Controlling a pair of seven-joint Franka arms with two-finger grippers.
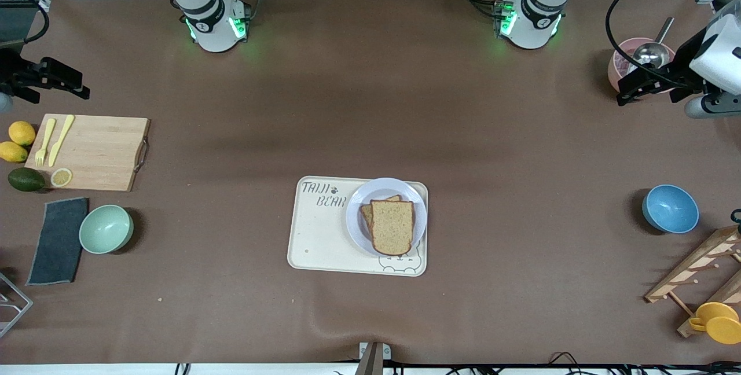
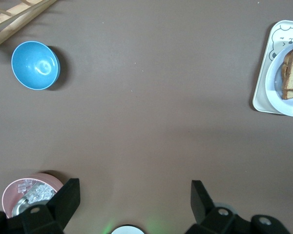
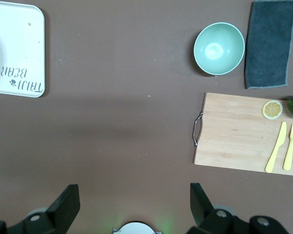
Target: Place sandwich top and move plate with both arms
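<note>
Near mid-bench: sandwich top (image 1: 392, 225) already laid on plate (image 1: 385, 216), plate sitting on bear tray (image 1: 324, 242). Left gripper (image 2: 132, 195) and right gripper (image 3: 132, 195) both spread wide, empty, parked at opposite bench ends. Remaining, probably: two-armed plate move.

Sandwich top (image 1: 392, 226) on plate (image 1: 360, 204)

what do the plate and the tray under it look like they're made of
The plate looks like glazed ceramic or hard plastic: pale lavender-white with a soft sheen. The tray looks like matte cream plastic, with printed lettering and rounded corners. Neither can be settled by sight alone.
</note>
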